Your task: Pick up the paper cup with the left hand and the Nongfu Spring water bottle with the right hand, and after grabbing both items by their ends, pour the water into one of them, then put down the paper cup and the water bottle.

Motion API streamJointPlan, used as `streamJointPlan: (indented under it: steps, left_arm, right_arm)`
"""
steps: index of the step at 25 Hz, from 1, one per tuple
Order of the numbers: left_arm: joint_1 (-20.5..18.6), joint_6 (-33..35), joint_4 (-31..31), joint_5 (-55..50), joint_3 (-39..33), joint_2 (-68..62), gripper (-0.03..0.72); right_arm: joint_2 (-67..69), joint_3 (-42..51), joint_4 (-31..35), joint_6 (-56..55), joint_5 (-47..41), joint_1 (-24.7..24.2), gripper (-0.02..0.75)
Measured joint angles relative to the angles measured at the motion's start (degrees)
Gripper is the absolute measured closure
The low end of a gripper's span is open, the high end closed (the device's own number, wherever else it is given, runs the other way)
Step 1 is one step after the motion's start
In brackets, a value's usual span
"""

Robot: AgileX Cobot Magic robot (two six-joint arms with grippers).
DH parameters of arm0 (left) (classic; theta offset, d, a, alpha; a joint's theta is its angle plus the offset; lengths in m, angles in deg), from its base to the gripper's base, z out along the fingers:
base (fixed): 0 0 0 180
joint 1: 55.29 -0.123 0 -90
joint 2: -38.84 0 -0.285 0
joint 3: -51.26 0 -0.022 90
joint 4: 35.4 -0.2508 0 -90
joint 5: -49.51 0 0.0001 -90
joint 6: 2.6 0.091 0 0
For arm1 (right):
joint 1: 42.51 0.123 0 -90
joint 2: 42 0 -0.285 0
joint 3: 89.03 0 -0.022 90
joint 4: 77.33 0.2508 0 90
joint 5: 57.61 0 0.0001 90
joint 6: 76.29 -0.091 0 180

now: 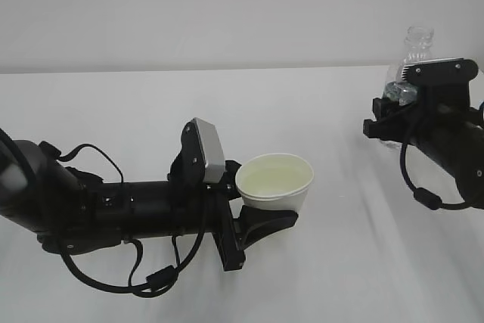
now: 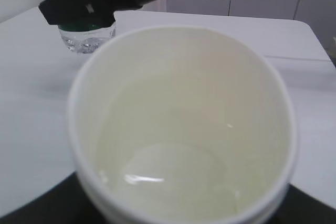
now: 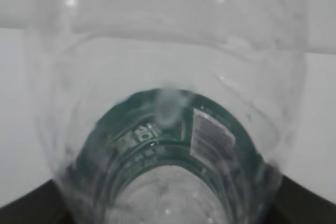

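Centre of the exterior frame, the left hand [image 1: 261, 221] grasps the paper cup [image 1: 275, 182] low on its wall, rim level – likely so the water [image 2: 173, 177] pooled at its bottom stays put. Upper right, the right hand [image 1: 401, 115] is clamped on the Nongfu Spring water bottle [image 1: 412, 54] at its green-label middle, mouth up and well apart from the cup – so pouring looks done and set-down is left.
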Motion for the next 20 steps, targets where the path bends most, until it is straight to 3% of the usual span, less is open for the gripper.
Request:
streamJointPlan:
  steps: [13,20]
  left_arm:
    - [0.0,0.0,0.0,0.0,0.0,0.0,0.276]
    - [0.0,0.0,0.0,0.0,0.0,0.0,0.276]
  right_arm:
    - [7.84,0.0,-2.74,-2.49,10.88,0.0,0.286]
    - [9.07,0.0,-2.75,-2.58,12.12,0.0,0.286]
